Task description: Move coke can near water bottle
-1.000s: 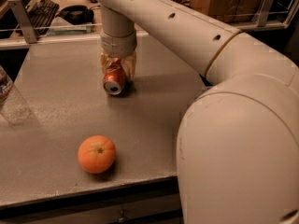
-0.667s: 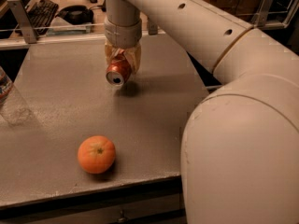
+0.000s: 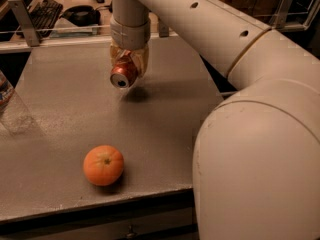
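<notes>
My gripper [image 3: 126, 69] hangs over the middle of the grey table and is shut on the coke can [image 3: 122, 77]. The can is red with a silver end facing the camera. It lies on its side in the jaws, lifted clear of the table with its shadow below it. The water bottle [image 3: 5, 93] is clear plastic with a red-and-blue label. Only a sliver of it shows at the left edge, well to the left of the can.
An orange [image 3: 103, 165] sits near the front edge of the table [image 3: 165, 134]. My large white arm fills the right side. A keyboard [image 3: 42, 11] and a dark object lie on a surface behind the table's back rail.
My gripper has lifted the coke can off the table. The orange and bottle have not moved.
</notes>
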Controlling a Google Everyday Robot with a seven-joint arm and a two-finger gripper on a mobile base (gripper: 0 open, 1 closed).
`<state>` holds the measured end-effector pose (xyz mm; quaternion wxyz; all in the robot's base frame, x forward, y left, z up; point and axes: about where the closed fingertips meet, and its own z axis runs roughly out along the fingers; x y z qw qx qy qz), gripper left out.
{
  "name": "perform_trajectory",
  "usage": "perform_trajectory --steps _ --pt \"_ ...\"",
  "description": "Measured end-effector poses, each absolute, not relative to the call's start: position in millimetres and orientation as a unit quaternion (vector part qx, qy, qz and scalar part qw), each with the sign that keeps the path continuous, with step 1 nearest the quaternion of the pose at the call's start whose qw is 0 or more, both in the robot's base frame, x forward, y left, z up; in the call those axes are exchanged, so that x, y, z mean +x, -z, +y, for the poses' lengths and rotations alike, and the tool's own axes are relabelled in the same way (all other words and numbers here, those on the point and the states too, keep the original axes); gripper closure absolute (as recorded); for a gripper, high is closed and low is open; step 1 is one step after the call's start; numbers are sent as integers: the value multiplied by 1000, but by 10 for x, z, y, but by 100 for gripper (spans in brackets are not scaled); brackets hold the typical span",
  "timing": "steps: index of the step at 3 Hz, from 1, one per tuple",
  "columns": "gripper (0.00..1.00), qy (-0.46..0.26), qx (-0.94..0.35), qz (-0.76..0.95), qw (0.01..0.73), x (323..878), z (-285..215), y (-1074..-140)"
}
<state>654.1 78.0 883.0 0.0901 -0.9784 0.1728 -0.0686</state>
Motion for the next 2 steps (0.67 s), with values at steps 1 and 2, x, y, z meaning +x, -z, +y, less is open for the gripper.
perform_trajectory --steps 1,2 --pt "100 78 -982 135 109 6593 1288 -8813" --pt "100 88 -982 110 126 6631 1687 -8798"
